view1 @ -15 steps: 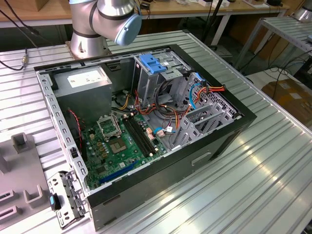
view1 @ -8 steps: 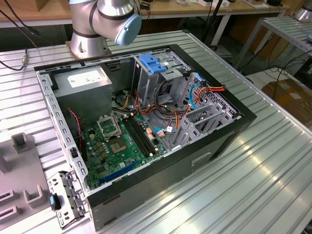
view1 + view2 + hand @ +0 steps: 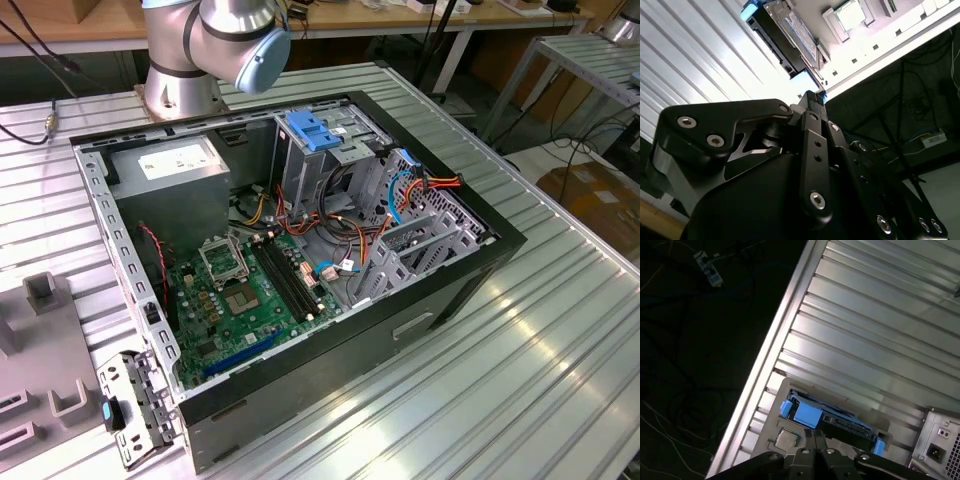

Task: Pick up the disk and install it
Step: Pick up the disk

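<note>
In the exterior view, grey blocks (image 3: 45, 295) lie on the ribbed metal table (image 3: 560, 380) at the view's left. Beside them, a metal bracket (image 3: 130, 410) with a blue clip rests just off the corner of the open computer case (image 3: 300, 400). Inside the case, from the view's left, are the grey power box (image 3: 170, 165), the green circuit board (image 3: 240, 300), a blue plastic latch (image 3: 315, 130) on a metal bay, and a grey drive cage (image 3: 420, 240) with red and blue cables around it. The arm's base (image 3: 200, 45) stands on the table behind the case.

In both wrist views the disk (image 3: 840, 426) (image 3: 800, 30) sits in a grey holder (image 3: 782, 437) on the ribbed table, close to the table's edge, with its blue side rails (image 3: 802, 412) showing. A grey metal box with a socket (image 3: 935, 445) stands near it. The gripper (image 3: 815, 434) (image 3: 813, 95) has its fingers pressed together with nothing between them. Its tips are well above the disk, and they do not touch it.
</note>
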`<action>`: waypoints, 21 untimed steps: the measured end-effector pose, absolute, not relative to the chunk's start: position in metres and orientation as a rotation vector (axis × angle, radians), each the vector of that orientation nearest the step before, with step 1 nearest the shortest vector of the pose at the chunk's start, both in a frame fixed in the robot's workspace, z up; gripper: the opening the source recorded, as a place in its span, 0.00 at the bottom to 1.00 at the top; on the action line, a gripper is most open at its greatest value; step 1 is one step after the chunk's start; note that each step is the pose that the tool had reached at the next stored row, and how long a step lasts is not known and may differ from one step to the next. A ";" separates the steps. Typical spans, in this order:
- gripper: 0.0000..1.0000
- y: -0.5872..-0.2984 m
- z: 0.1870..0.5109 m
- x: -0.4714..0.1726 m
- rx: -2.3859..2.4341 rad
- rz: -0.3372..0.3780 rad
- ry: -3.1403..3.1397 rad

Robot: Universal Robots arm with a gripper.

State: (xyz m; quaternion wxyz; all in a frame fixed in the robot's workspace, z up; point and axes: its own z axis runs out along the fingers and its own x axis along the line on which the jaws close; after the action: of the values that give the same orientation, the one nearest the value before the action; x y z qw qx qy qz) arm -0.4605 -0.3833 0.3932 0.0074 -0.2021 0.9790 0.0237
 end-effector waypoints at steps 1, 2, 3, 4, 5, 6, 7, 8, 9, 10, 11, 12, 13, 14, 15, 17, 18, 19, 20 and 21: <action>0.11 -0.383 0.393 -0.460 -0.642 0.074 3.059; 0.11 -0.383 0.393 -0.460 -0.657 0.074 3.056; 0.11 -0.383 0.393 -0.460 -0.673 0.074 3.053; 0.11 -0.383 0.393 -0.460 -0.701 0.075 3.047; 0.11 -0.383 0.393 -0.460 -0.745 0.075 3.038; 0.11 -0.383 0.393 -0.460 -0.798 0.075 3.025; 0.11 -0.383 0.393 -0.460 -0.824 0.075 3.019; 0.11 -0.383 0.393 -0.460 -0.854 0.075 3.011; 0.11 -0.383 0.393 -0.460 -0.902 0.075 2.997; 0.11 -0.383 0.393 -0.460 -0.958 0.075 2.981; 0.11 -0.383 0.393 -0.460 -0.988 0.076 2.972; 0.11 -0.383 0.393 -0.460 -1.017 0.076 2.962; 0.11 -0.383 0.393 -0.460 -1.052 0.076 2.951; 0.11 -0.383 0.393 -0.460 -1.080 0.076 2.941; 0.11 -0.383 0.393 -0.460 -1.112 0.076 2.930; 0.11 -0.383 0.393 -0.460 -1.163 0.076 2.911; 0.11 -0.383 0.393 -0.460 -1.189 0.076 2.901; 0.11 -0.383 0.393 -0.460 -1.221 0.077 2.888; 0.11 -0.383 0.393 -0.460 -1.248 0.077 2.877; 0.11 -0.383 0.393 -0.460 -1.273 0.077 2.866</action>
State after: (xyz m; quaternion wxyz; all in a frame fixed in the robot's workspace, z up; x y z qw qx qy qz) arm -0.4600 -0.3833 0.3931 0.0022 -0.4057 0.9137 0.0244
